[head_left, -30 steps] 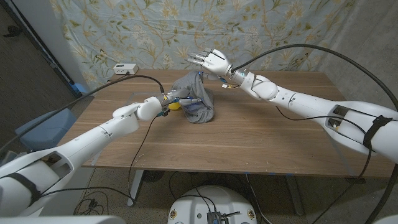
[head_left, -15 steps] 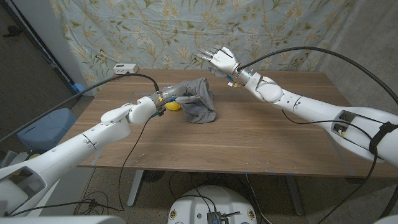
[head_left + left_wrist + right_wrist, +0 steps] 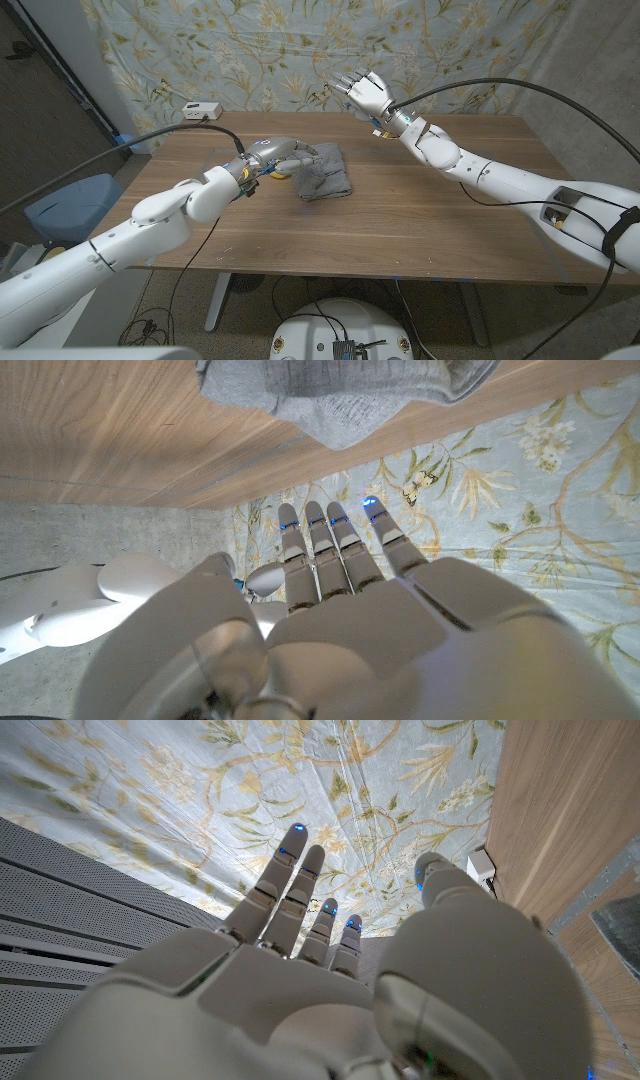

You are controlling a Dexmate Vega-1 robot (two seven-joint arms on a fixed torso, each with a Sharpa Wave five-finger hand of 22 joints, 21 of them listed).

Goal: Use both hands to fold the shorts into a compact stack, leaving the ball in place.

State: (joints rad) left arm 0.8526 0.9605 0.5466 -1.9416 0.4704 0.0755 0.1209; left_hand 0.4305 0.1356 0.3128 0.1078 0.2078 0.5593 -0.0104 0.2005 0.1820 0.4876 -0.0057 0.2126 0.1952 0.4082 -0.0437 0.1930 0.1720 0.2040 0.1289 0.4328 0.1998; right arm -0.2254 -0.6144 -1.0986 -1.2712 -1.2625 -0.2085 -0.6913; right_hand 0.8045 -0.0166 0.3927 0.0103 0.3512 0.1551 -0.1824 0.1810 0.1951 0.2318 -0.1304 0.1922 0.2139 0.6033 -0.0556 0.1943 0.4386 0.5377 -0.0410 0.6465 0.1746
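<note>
We find the grey shorts (image 3: 324, 173) lying as a folded bundle on the wooden table (image 3: 420, 215), left of its middle and toward the far edge. In the left wrist view the same grey cloth (image 3: 345, 390) lies on the table boards.

The left hand (image 3: 283, 153) reaches in from the left, its fingers stretched out over the near left edge of the shorts; in the head view we cannot tell whether they touch the cloth or hover just above it. In its own wrist view the left hand (image 3: 350, 600) shows its fingers straight and side by side with nothing between them, so we log it as released.

The yellow ball (image 3: 281, 169) shows as a small patch just beside the shorts on their left, under the left hand and partly hidden by it.

The right hand (image 3: 363, 93) is raised above the far edge of the table, well apart from the shorts, fingers spread and holding nothing (its wrist view shows the right hand (image 3: 330, 980) with fingers extended toward the flowered curtain (image 3: 200, 45)).

A small white box (image 3: 202, 110) sits at the table's far left corner.
</note>
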